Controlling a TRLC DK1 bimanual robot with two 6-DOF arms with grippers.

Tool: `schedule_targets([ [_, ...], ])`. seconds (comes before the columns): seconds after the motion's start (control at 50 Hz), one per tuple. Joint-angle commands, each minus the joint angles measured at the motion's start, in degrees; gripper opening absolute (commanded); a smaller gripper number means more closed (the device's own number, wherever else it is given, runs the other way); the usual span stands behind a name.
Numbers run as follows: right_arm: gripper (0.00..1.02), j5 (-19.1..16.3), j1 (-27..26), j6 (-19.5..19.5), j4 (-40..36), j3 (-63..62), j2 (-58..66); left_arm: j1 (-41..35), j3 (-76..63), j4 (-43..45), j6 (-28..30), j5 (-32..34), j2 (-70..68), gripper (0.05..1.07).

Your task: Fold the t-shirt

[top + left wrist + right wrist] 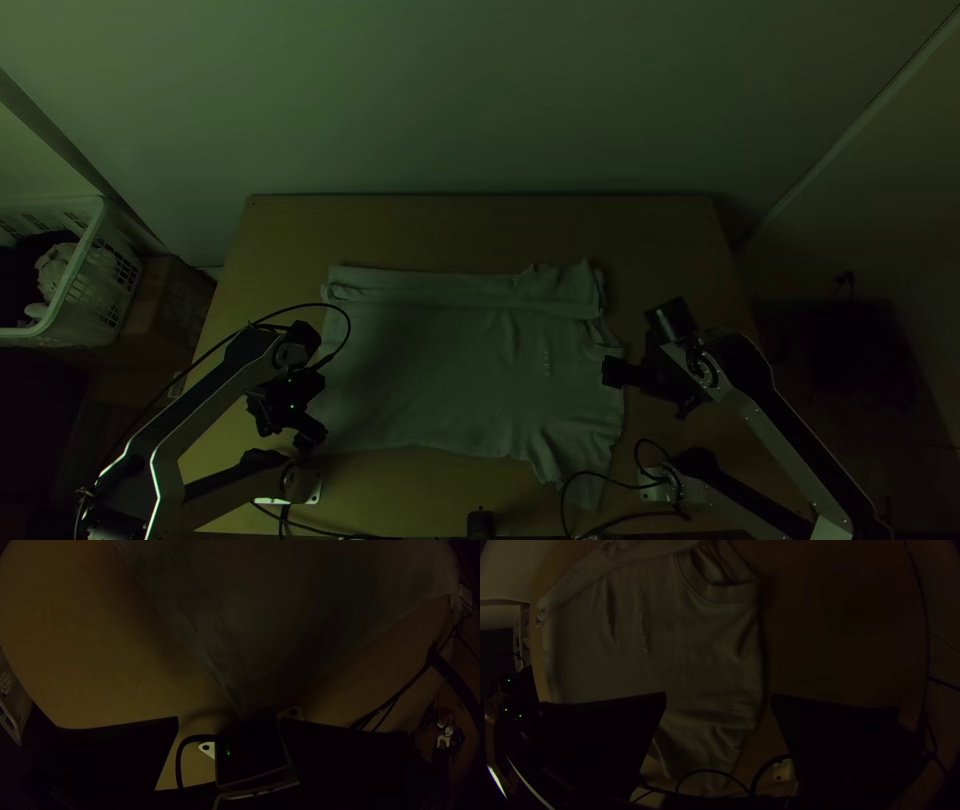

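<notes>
T-shirt (430, 365): far side (450, 289) folded; near side (440, 430) probably to be folded next. Left end effector (228, 718), right end effector (719, 694) spread.

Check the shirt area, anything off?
Two things. The t-shirt's near sleeve pokes toward the table's near edge, with a black cable looping across its end, a possible snag. And the folded strip along the far side is rumpled at its right end. No damage visible.
</notes>
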Motion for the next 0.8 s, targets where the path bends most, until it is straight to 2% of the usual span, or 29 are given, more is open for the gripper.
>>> schedule_targets([
  [0.0, 0.96, -0.5, 0.6, 1.2, 0.5, -1.1, 1.6, -1.2, -1.3, 0.3, 0.7, -0.3, 2.4, 1.02],
  [0.36, 0.92, -0.9, 0.8, 1.6, 1.6, -2.5, 3.4, -3.8, -2.2, 3.4, -1.3, -2.2, 10.2, 1.02],
  [0.48, 0.92, -2.4, 0.9, 1.4, 1.6, -4.5, 3.5, -4.6, -2.4, 4.8, -1.6, -2.2, 11.9, 1.01],
  [0.78, 0.92, -3.9, 6.3, 2.1, 1.6, -8.7, 4.9, -6.9, -2.6, 6.0, -1.9, -2.3, 13.4, 1.01],
])
